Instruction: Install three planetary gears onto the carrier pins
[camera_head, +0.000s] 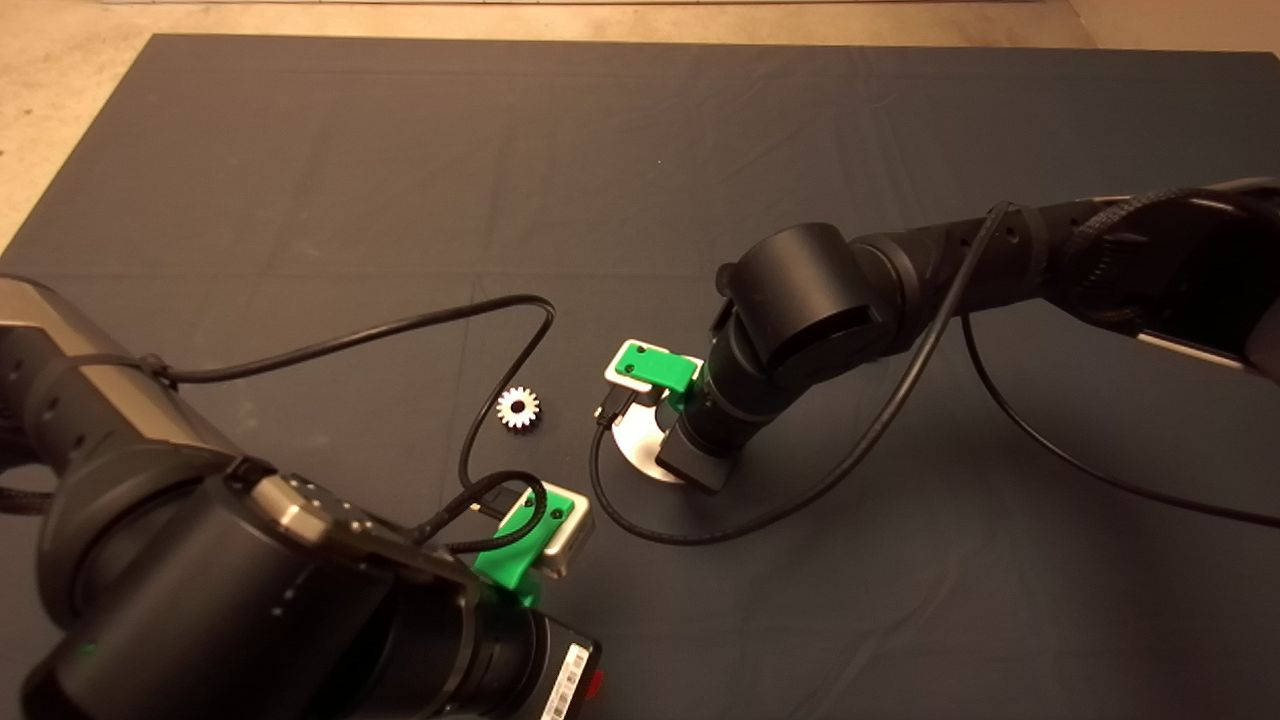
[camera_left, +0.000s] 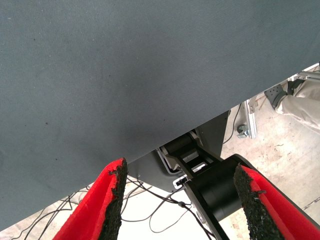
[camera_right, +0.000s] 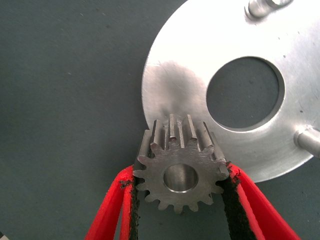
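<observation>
**Gear gripped above the carrier disc**

A small silvery-grey metal spur gear (camera_right: 181, 175), with short teeth and a round centre bore, is clamped between the black pads of the right gripper (camera_right: 181, 200); each pad is pressed against the teeth on one side. In the right wrist view the gear is seen over the rim of the flat round shiny metal disc (camera_right: 190, 95), which lies on the dark mat (camera_head: 300, 200). Whether gear and disc touch cannot be told. The disc's central hole is bare, and two short silver cylindrical pins (camera_right: 260, 7) (camera_right: 309, 139) are seen standing near its edge, both without a gear.

In the head view the disc (camera_head: 640, 445) is largely covered by the right arm's wrist. A second spur gear (camera_head: 518, 408) lies flat on the mat, near the disc and apart from it.

The left gripper (camera_left: 177, 200) is held well above the mat's near edge with its red fingers (camera_left: 102, 200) spread wide and nothing between them; a person's leg (camera_left: 300, 102) is seen beyond on the floor.
</observation>
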